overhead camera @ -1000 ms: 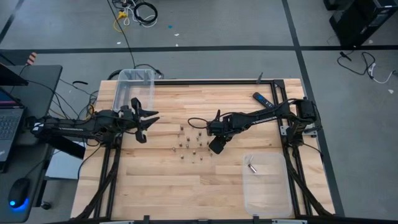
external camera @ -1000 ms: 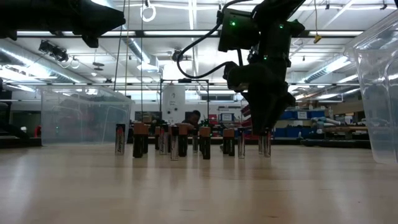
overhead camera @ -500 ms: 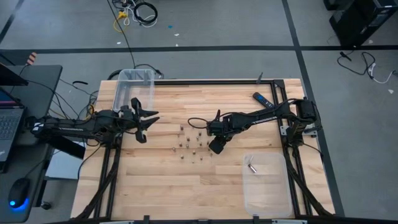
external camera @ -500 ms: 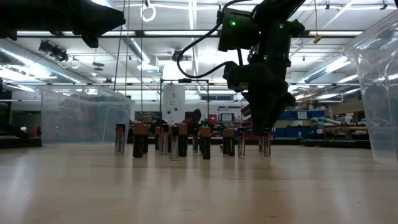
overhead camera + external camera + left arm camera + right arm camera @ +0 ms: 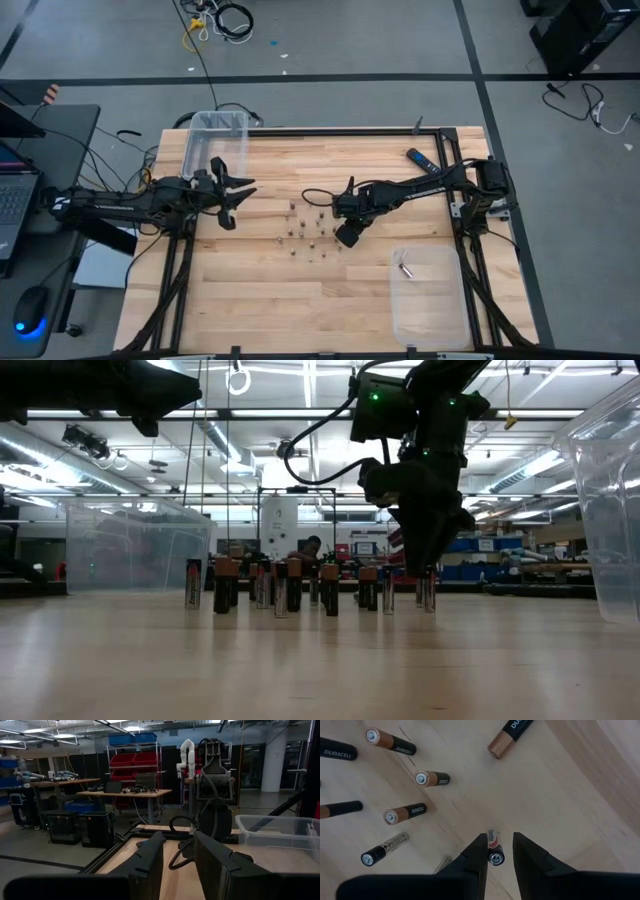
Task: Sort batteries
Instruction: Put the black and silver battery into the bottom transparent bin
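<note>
The wooden desk (image 5: 270, 290) fills the middle of the high view, framed by black rails. At its eleven o'clock corner stands a clear bin (image 5: 210, 145), and at its five o'clock corner sits a second clear bin (image 5: 430, 295) with one battery (image 5: 406, 269) lying inside it.

The left arm (image 5: 110, 202) reaches in from nine o'clock and hangs over the desk's left edge, just below the first bin. Its left gripper (image 5: 232, 200) has its fingers (image 5: 150, 860) spread, with nothing between them.

The right arm (image 5: 430, 182) comes in from three o'clock and bends down to the desk centre. The right gripper (image 5: 495, 851) points straight down over the three o'clock end of the cluster. Its fingers (image 5: 479, 851) stand on either side of one upright battery (image 5: 495, 855), close beside it with thin gaps showing, so a firm pinch cannot be told.

A black-and-blue remote (image 5: 421, 160) lies near the one o'clock corner, well apart from the cells.

The batteries (image 5: 305, 232) stand upright in a loose cluster at the desk centre, apart from one another. The low view shows them in a row (image 5: 290, 585), copper-topped black ones among silvery ones, with the right gripper's tip at the row's right end.
</note>
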Controlling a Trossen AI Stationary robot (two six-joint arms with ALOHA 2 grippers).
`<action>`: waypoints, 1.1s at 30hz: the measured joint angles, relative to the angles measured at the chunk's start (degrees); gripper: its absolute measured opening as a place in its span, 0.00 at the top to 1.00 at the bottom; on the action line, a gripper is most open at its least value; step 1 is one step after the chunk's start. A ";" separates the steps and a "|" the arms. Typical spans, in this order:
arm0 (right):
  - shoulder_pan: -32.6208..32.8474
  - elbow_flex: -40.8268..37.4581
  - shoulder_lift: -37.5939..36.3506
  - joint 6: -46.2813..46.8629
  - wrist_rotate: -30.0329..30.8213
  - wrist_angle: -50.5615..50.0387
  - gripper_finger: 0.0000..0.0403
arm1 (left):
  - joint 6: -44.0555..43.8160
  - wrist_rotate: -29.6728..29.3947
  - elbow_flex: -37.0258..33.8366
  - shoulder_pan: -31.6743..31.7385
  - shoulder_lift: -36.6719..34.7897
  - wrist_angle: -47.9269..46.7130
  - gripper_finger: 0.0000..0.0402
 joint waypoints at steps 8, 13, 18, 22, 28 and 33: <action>0.00 0.00 0.00 0.00 0.00 0.00 0.86 | 0.00 0.00 0.00 0.02 0.00 -0.04 0.74; 0.00 0.00 0.00 0.00 -0.01 0.00 0.90 | 0.00 0.00 0.00 0.02 0.00 -0.04 0.74; 0.00 0.00 0.00 -0.86 0.00 -0.01 0.92 | 0.00 0.00 0.00 0.02 0.02 -0.07 0.74; 0.01 0.00 -1.05 -6.77 -1.14 -1.63 0.92 | 0.00 -0.02 0.00 0.01 0.02 -0.07 0.74; 1.01 0.02 -2.86 -20.60 -5.97 -9.62 0.90 | 0.00 -0.02 0.00 0.00 0.02 -0.13 0.74; 4.00 -0.04 -2.97 -33.12 -2.11 -10.30 0.85 | 0.07 -0.02 0.00 0.02 0.02 -0.17 0.74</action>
